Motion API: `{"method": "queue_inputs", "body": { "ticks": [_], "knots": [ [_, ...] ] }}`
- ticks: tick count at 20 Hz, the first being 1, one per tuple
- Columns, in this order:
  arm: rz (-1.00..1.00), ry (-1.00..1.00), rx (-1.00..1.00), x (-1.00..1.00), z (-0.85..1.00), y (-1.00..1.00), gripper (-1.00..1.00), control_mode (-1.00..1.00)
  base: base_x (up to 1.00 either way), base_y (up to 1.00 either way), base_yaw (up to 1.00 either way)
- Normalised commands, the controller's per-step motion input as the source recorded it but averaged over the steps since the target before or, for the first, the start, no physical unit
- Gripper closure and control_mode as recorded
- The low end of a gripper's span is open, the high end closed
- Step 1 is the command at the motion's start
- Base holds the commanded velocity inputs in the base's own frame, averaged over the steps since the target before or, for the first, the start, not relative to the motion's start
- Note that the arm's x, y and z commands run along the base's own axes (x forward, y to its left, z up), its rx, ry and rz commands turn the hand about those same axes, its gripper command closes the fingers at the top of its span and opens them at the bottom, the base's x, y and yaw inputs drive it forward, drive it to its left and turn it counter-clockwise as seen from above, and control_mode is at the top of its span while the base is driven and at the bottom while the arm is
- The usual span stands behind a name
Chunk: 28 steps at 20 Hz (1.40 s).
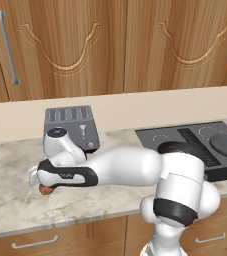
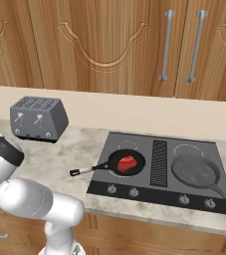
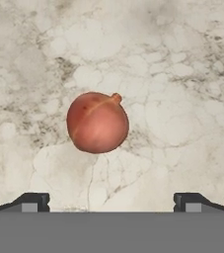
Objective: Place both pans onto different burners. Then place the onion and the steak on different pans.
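At the left of the left base view, the onion (image 1: 46, 190) is seen as a small reddish ball on the marble surface (image 1: 15, 200), tucked just under the arm's hand, well apart from the cooktop (image 2: 159, 169). In the hand view the same onion (image 3: 97, 122) is shown at the centre of the frame, lying free on the surface, with the two tips of the pincer (image 3: 111, 202) set wide apart at the lower edge and nothing held between them; the pincer is thus open and aimed at the onion.

Further right, in the middle of the right base view, the black pan (image 2: 127, 162) is found on the left front burner, its long handle reaching out toward the lower left, and the steak (image 2: 127, 163) is laid inside it. At the right of that view, the wider grey pan (image 2: 195, 171) is set on the large right burner and nothing is seen in it. A toaster (image 2: 39, 118) is stood at the upper left of the surface.

The pans and the steak are therefore judged as done. Only the onion is left: it is yet to be gripped, carried across, and put into the grey pan.
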Motion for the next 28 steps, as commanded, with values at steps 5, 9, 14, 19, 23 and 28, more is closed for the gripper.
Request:
{"method": "queue_inputs", "body": {
  "ticks": [5, 9, 14, 19, 23, 28],
  "knots": [
    [0.0, -0.02, 0.0, 0.12, -0.08, 0.01, -1.0, -1.0, 0.0, 0.0, 0.0],
    [0.0, 0.0, 0.0, 0.07, -0.08, 0.08, -1.0, -1.0, 0.0, 0.0, 0.0],
    [0.0, 0.0, 0.0, 0.05, -0.07, 0.14, -1.0, -1.0, 0.0, 0.0, 0.0],
    [0.0, -0.01, 0.0, 0.08, -0.06, 0.12, -1.0, -1.0, 0.0, 0.0, 0.0],
    [0.0, 0.0, 0.0, 0.11, -0.03, 0.1, -1.0, -1.0, 0.0, 0.0, 0.0],
    [0.0, -0.01, 0.0, 0.05, -0.12, 0.09, -1.0, -1.0, 0.0, 0.0, 0.0]
  ]
}}
